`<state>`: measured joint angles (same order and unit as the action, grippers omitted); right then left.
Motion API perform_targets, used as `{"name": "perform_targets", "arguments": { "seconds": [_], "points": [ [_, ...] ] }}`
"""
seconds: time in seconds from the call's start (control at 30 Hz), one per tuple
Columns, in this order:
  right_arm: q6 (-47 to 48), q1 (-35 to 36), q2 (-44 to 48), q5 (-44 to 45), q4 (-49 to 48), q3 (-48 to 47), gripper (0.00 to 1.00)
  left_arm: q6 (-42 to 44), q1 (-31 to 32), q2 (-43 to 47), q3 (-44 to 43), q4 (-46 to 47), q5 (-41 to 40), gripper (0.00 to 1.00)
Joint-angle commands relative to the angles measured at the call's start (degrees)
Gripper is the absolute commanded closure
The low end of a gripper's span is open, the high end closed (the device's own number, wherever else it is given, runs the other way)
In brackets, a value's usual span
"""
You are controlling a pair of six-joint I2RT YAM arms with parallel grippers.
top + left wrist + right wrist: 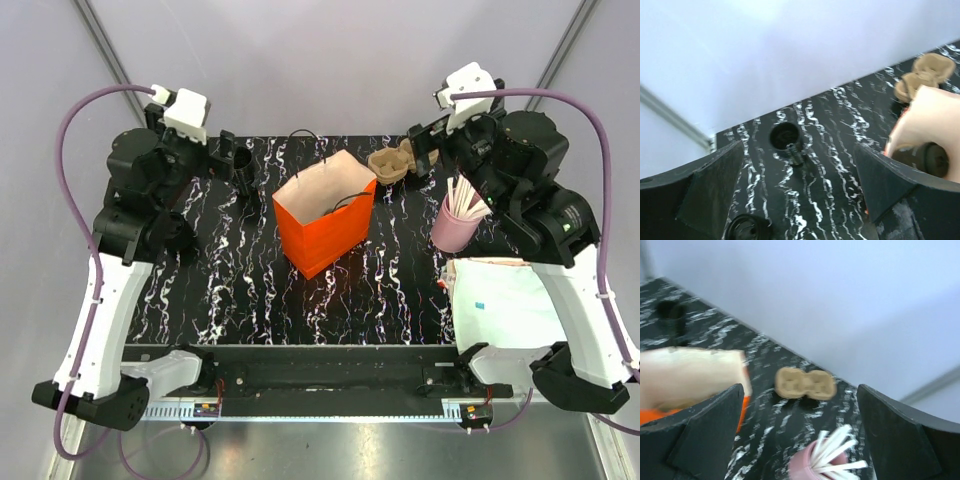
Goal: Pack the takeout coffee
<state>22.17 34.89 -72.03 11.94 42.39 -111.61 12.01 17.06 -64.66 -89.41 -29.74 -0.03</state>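
Left jaws: the left gripper (799, 165) stands wide open and empty, at 11 o'clock on the table.
Coffee: the small black disposable cup (786, 136) sits just beyond those fingers, at 10 o'clock from the bag and apart from it. It is not yet packed.
Bag: the orange paper bag (325, 215) stands mid-table with its mouth open.
Tray: the brown pulp two-cup tray (805, 383) lies at 1 o'clock from the bag.
Right jaws: the right gripper (800, 410) is wide open and empty, near the tray.
Risk: we judge that an off-centre closure could tip the light cup. A low carry could catch the bag's rim and topple the bag.
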Motion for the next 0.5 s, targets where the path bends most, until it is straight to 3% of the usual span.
{"name": "perform_targets", "arguments": {
  "seconds": [0.0, 0.23, 0.47],
  "points": [
    [5.1, -1.1, -0.6, 18.0, -11.4, 6.0, 0.0, -0.6, -3.1, 0.4, 2.8, 2.3, 1.9, 0.01],
    [3.1, -15.2, -3.4, 16.2, -13.6, 13.1, 0.0, 1.2, -5.0, 2.7, 8.4, 2.3, 3.5, 0.01],
    [3.0, -18.1, -3.4, 10.6, -14.3, 26.6, 0.0, 3.6, -5.2, 3.7, 11.3, -0.4, 4.0, 0.01]
  ]
}}
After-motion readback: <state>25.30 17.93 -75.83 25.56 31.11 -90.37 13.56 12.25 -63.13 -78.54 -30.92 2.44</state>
